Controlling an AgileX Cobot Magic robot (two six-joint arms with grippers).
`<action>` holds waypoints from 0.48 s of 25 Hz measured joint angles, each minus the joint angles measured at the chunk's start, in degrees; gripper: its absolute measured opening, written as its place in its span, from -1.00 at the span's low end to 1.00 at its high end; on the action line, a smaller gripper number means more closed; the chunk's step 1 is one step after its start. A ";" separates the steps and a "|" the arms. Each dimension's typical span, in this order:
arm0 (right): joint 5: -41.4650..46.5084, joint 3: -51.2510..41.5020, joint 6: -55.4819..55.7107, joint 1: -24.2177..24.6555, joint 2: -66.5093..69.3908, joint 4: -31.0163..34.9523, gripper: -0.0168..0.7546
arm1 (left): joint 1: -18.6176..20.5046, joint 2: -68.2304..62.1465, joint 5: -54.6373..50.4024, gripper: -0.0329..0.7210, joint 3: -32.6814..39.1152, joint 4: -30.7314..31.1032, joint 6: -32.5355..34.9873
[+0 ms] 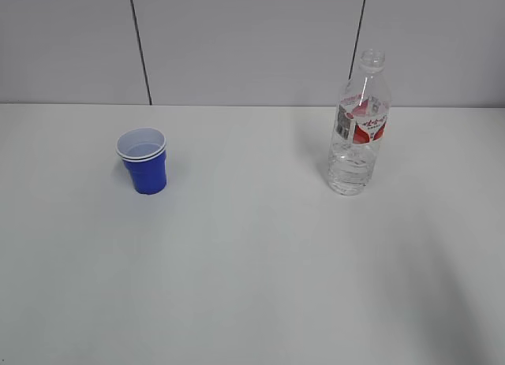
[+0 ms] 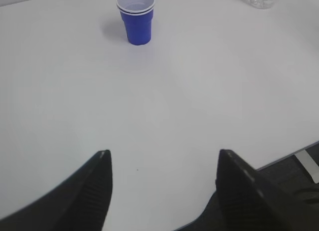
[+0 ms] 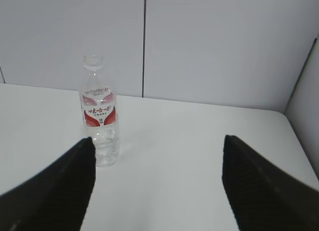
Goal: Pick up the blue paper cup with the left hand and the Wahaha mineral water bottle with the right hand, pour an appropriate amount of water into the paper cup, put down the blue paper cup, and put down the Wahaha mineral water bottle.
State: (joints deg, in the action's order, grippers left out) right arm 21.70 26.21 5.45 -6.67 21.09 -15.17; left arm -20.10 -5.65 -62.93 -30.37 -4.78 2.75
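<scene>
Grippers, left gripper (image 2: 164, 183) and right gripper (image 3: 158, 183), gape empty; a clumsy approach could topple the capless Wahaha mineral water bottle (image 1: 359, 128) or blue paper cup (image 1: 144, 162).

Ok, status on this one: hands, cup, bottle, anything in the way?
Left hand open, empty, short of the cup. Right hand open, empty, short of the bottle. Both upright on the table, untouched. Nothing between.
</scene>
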 joint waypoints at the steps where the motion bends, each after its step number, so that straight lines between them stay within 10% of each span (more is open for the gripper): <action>1: 2.27 0.27 0.00 0.00 -1.14 0.00 0.57 | 0.00 0.00 0.00 0.39 0.00 0.00 0.00; 12: 28.50 1.99 -0.44 0.00 -14.84 0.90 0.57 | 0.00 0.00 0.00 0.36 0.00 0.00 0.00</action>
State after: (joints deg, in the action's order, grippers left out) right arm 50.20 28.20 5.01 -6.67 6.26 -14.26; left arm -20.10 -5.65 -62.93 -30.37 -4.78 2.75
